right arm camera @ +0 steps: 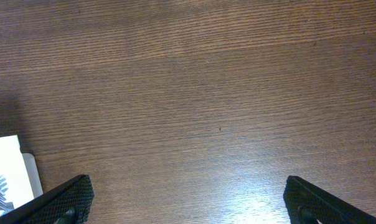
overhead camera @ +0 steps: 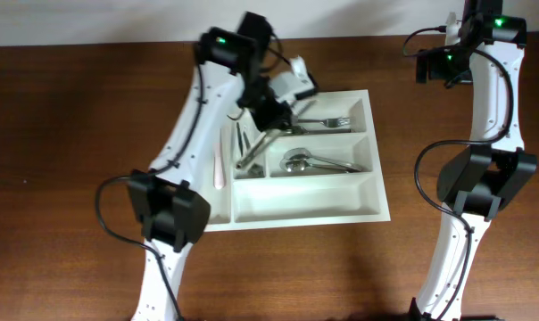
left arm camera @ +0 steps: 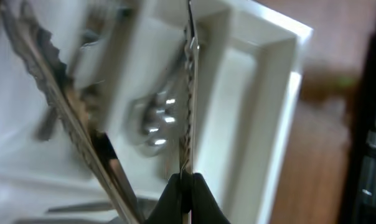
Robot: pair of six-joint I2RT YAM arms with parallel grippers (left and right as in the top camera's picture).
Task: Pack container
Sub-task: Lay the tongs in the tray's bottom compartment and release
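The container (overhead camera: 296, 198) is a large white compartment tray in the middle of the table, and its wall (left arm camera: 263, 43) also shows in the left wrist view. My left gripper (overhead camera: 278, 114) hangs over its upper left part, shut on a thin serrated knife (left arm camera: 189, 93) seen edge-on. That knife (overhead camera: 256, 147) slants down toward the tray's left side. My left gripper (left arm camera: 188, 186) has its jaws pressed on the blade. A second serrated knife (left arm camera: 63, 106) is held along with it. My right gripper (right arm camera: 188, 199) is open over bare wood, holding nothing.
Inside the tray lie a fork (overhead camera: 327, 122) in the top wide compartment, a spoon (overhead camera: 301, 160) in the middle one and a pink utensil (overhead camera: 219, 169) in the leftmost narrow slot. The right arm (overhead camera: 484, 89) stands at the table's far right, away from the tray.
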